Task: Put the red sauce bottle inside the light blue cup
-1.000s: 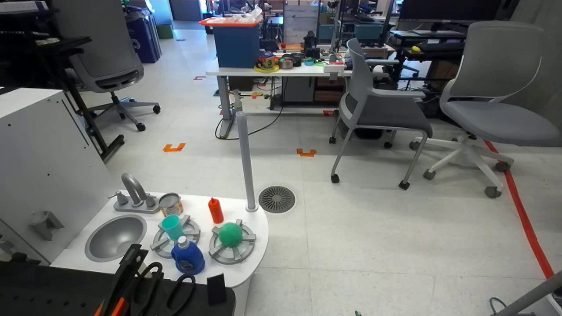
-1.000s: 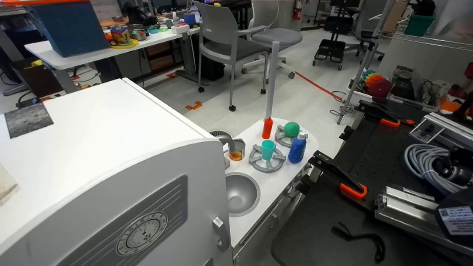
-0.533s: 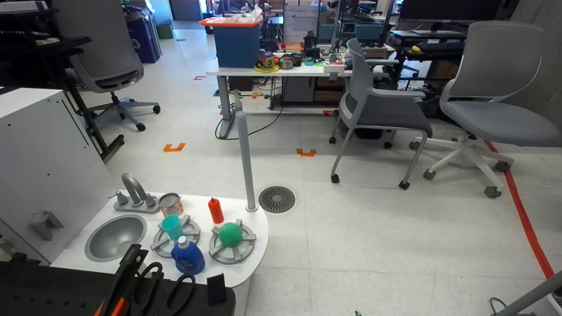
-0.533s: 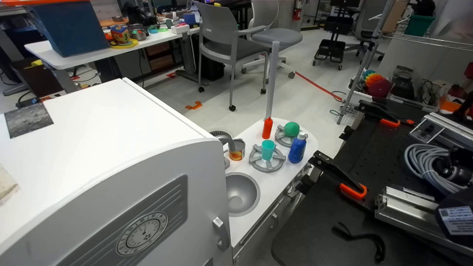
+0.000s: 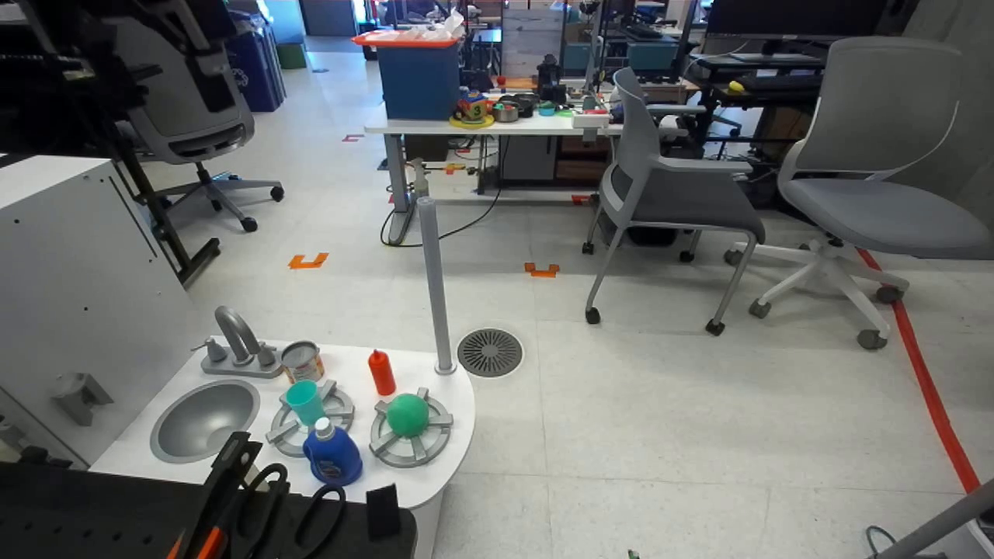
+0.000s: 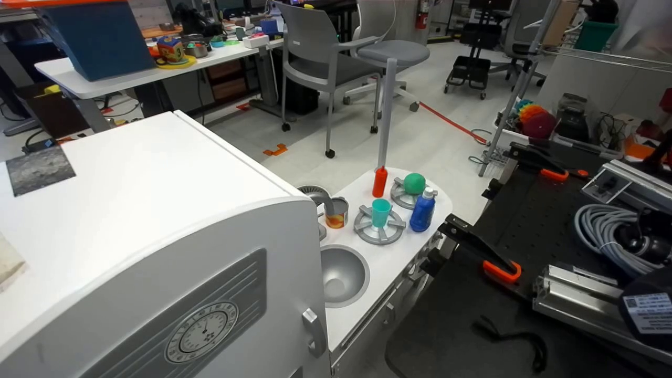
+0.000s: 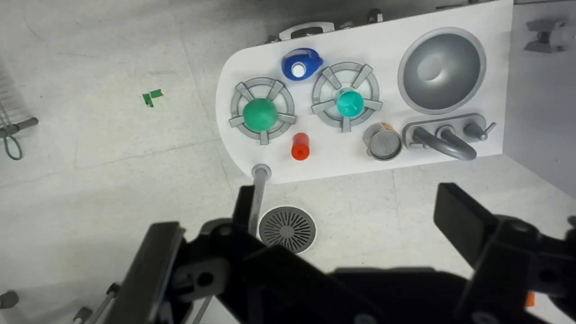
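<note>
The red sauce bottle stands upright on the white toy counter, in both exterior views (image 5: 381, 374) (image 6: 379, 184) and the wrist view (image 7: 300, 146). The light blue cup stands upright on a grey toy burner, in both exterior views (image 5: 305, 403) (image 6: 380, 213) and the wrist view (image 7: 350, 104). It is apart from the bottle. My gripper (image 7: 345, 200) is open with nothing between its fingers, high above the floor and the counter's pole-side edge. Its blurred dark shape also shows at the upper left of an exterior view (image 5: 206, 78).
A grey pole (image 7: 258, 193) rises at the counter corner near the bottle. A green ball (image 7: 260, 114) sits on the second burner. A blue detergent bottle (image 7: 300, 64), an orange-labelled can (image 7: 383, 141), a faucet (image 7: 450, 143) and a sink (image 7: 442, 70) are also on the counter.
My dark gripper has come into view at the upper left of an exterior view. The bottle, cup and other counter items have not moved.
</note>
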Tool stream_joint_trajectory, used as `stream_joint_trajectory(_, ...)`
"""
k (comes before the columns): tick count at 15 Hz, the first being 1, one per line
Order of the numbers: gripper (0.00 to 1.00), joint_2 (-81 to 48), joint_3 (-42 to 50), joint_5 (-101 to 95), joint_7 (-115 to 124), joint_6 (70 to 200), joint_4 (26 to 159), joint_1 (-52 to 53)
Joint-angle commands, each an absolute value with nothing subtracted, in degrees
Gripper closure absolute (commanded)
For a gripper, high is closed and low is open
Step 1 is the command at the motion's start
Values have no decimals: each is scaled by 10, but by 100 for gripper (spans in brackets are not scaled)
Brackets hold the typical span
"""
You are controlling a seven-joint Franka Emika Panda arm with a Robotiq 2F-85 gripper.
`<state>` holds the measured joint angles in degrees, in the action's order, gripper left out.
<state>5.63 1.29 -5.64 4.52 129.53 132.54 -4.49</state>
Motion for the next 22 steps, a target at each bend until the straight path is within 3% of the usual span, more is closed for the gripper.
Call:
stream_joint_trajectory(1,0,-94,17,-16,51,1300,1200,-36)
stream_joint_trajectory(12,0,-490,36,-20,90,1287,893,-22)
stream_joint_trajectory(22,0,-672,70,-17,141,1308,785,-10)
